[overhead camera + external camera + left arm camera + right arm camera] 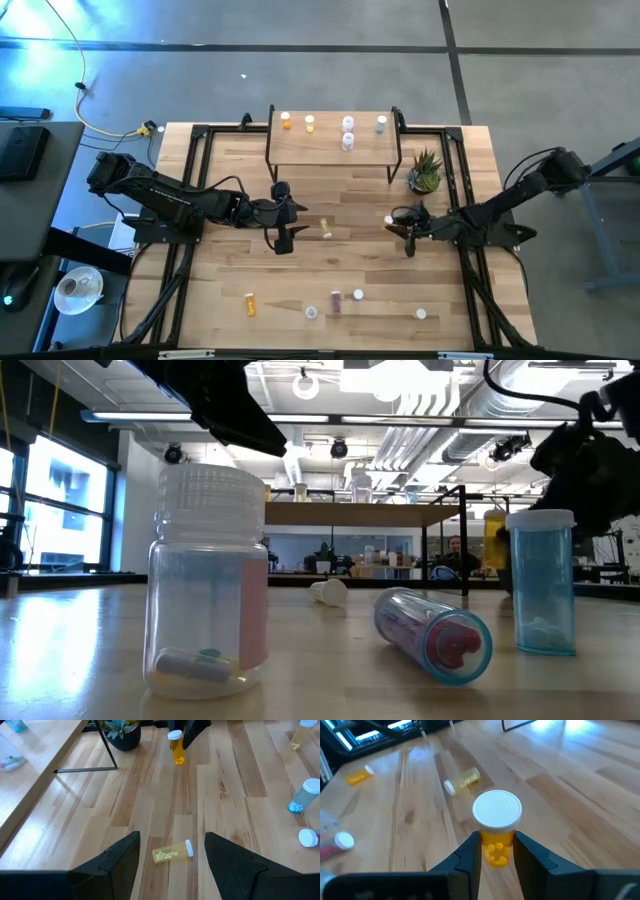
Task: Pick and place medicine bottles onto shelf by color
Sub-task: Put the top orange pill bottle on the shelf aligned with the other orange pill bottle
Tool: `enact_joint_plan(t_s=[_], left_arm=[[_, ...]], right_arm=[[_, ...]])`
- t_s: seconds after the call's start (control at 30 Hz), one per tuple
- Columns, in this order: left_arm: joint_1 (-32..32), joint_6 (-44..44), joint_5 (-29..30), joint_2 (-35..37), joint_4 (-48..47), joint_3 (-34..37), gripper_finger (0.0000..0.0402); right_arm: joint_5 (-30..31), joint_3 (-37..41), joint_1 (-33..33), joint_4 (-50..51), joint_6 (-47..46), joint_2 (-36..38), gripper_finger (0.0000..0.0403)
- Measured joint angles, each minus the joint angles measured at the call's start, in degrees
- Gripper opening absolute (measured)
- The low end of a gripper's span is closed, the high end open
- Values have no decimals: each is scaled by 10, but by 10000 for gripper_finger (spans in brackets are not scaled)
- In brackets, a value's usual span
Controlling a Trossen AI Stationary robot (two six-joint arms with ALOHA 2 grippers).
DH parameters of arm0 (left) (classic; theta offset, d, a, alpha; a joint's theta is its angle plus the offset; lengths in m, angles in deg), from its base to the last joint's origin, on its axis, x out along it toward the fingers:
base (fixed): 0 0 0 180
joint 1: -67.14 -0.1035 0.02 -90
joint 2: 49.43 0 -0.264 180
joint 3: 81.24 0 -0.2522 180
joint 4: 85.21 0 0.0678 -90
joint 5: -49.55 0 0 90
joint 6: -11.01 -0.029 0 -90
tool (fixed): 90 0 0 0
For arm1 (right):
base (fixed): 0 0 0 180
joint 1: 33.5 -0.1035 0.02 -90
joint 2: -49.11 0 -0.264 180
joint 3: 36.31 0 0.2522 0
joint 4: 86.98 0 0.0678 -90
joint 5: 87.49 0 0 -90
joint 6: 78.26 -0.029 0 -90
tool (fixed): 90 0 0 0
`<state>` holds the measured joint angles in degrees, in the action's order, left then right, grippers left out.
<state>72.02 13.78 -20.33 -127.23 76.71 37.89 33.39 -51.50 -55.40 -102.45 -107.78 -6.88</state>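
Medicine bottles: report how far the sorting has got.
Done: five bottles stand on the shelf, one orange and one yellowish at its left end. In hand: the right gripper is shut on an upright orange bottle; the open left gripper hovers over a lying yellowish bottle. Left: five bottles along the table's near edge.

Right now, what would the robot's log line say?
right tool: shut on orange bottle | left tool: open over yellow bottle | shelf: five bottles

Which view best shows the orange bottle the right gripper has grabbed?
The right wrist view: orange bottle fills the middle, upright, white cap up, clamped in the right gripper. The left wrist view shows it small and far off; high view, only a speck; low view, not clearly.
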Motion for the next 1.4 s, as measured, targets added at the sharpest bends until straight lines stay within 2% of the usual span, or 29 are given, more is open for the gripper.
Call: enact_joint_plan(t_s=[0.23, 0.4, 0.57, 0.97, 1.13, 1.4], left_arm=[[-9, -17, -12, 0, 15, 0, 213], [-30, -25, -56, 0, 17, 0, 213], [-50, -24, -99, 0, 18, 0, 213], [-80, -24, -184, 0, 86, 0, 213], [-92, -24, -185, -2, 85, 0, 213], [-94, -25, -188, -3, 84, 0, 213]], right_arm=[[-47, -73, 31, 57, 39, 0, 89], [-50, -152, 42, 144, 67, 0, 89], [-75, -215, 58, 174, 103, -16, 89], [-191, -333, 119, 179, 135, -171, 89], [-230, -376, 131, 179, 152, -229, 89], [-255, -437, 149, 179, 157, -300, 89]])
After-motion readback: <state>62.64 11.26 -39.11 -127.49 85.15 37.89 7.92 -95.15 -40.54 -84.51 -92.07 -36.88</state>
